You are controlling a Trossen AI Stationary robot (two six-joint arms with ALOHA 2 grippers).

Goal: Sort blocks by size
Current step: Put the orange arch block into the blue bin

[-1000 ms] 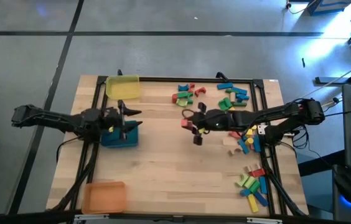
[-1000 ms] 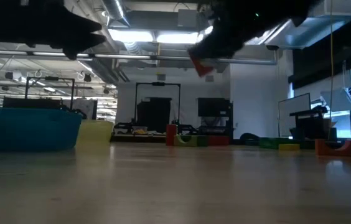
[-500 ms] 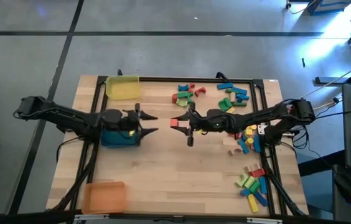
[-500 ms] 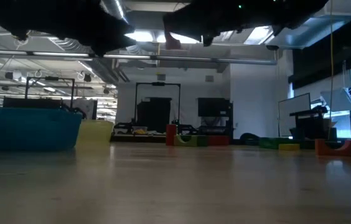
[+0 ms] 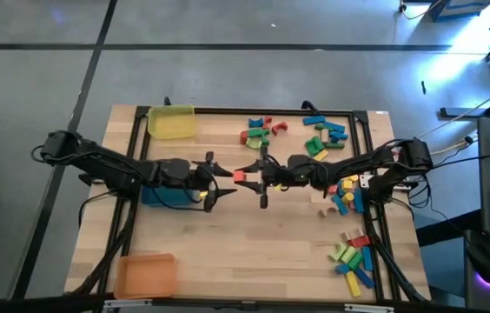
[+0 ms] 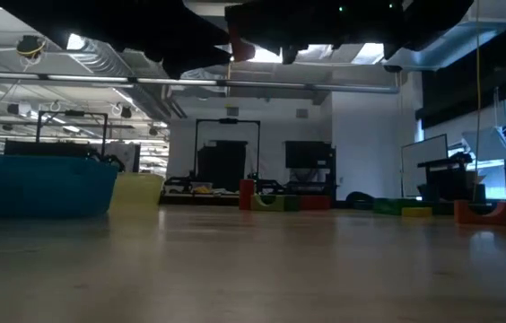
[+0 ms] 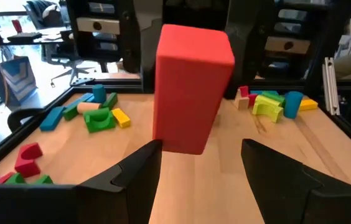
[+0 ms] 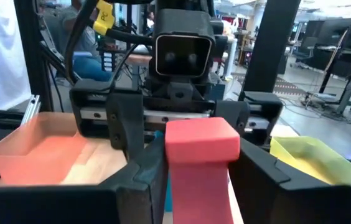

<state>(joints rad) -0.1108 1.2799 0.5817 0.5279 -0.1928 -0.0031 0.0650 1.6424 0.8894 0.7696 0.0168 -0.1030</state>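
Observation:
A tall red block hangs in mid-air over the middle of the table, with my right gripper shut on it. That gripper lies level and points toward the table's left. My left gripper faces it from the left, open. Its two fingers stand just short of the block, one to each side, without touching it. More blocks lie in loose clusters on the table's right half. My right gripper pinches the red block's two opposite long sides between its two fingers. The fingers come in level from the table's right. The block stands upright in the hold, its top end above the fingers, lifted clear of the table.
A blue tray sits under my left arm, a yellow tray at the far left and an orange tray at the near left. Block clusters lie at the far right, the right edge and the near right.
My left gripper has travelled from over the blue tray toward the table's right, up to the red block, staying open. My right gripper has tipped up from slanting a little down to level and drifted a little left, bringing the block up with it.

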